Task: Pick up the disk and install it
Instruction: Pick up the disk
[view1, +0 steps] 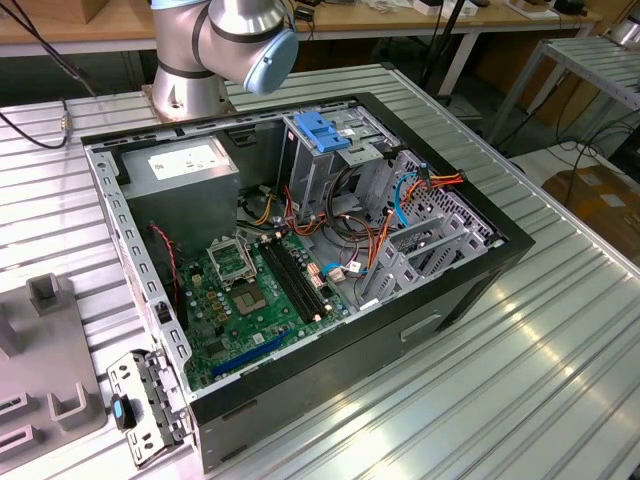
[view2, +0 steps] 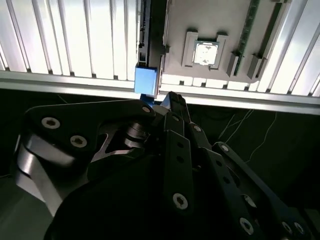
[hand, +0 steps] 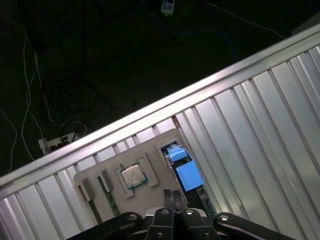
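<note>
The gripper (hand: 172, 194) hangs high over the table (hand: 260, 115) near its edge, jaws pressed together on nothing. Down below sits the disk (hand: 188, 176), on edge in a slot of the grey tray (hand: 95, 172), just beside the chip (hand: 132, 175). Its long axis runs with the table's ribs, away from that edge. Ribbed metal all round, dark floor (hand: 125, 50) beyond.

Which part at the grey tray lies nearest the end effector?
The flat disk with bright blue plastic rails, directly ahead of the end effector in the first wrist view; the square silver processor chip sits farther aside.
</note>
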